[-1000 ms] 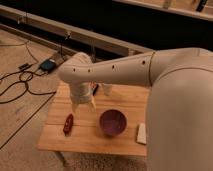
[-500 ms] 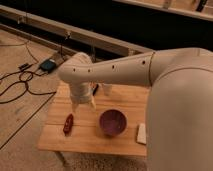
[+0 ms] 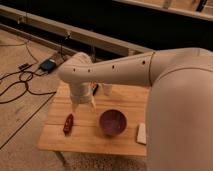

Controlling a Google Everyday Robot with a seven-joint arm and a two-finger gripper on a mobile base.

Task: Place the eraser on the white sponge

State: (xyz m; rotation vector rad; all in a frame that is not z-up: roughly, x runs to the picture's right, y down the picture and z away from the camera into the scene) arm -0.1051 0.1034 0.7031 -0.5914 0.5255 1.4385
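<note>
My gripper hangs below the thick white arm over the left half of the wooden table. Its two pale fingers stand apart with bare wood between them, so it is open and holds nothing. A small dark block with a reddish edge, the eraser, peeks out just behind the gripper, partly hidden by the arm. The white sponge is a flat off-white pad near the table's right edge, half covered by my arm. It lies well to the right of the gripper.
A purple bowl sits mid-table, between the gripper and the sponge. A slim dark-red object lies at the front left. A translucent white cup stands at the back. Cables and a blue box lie on the floor to the left.
</note>
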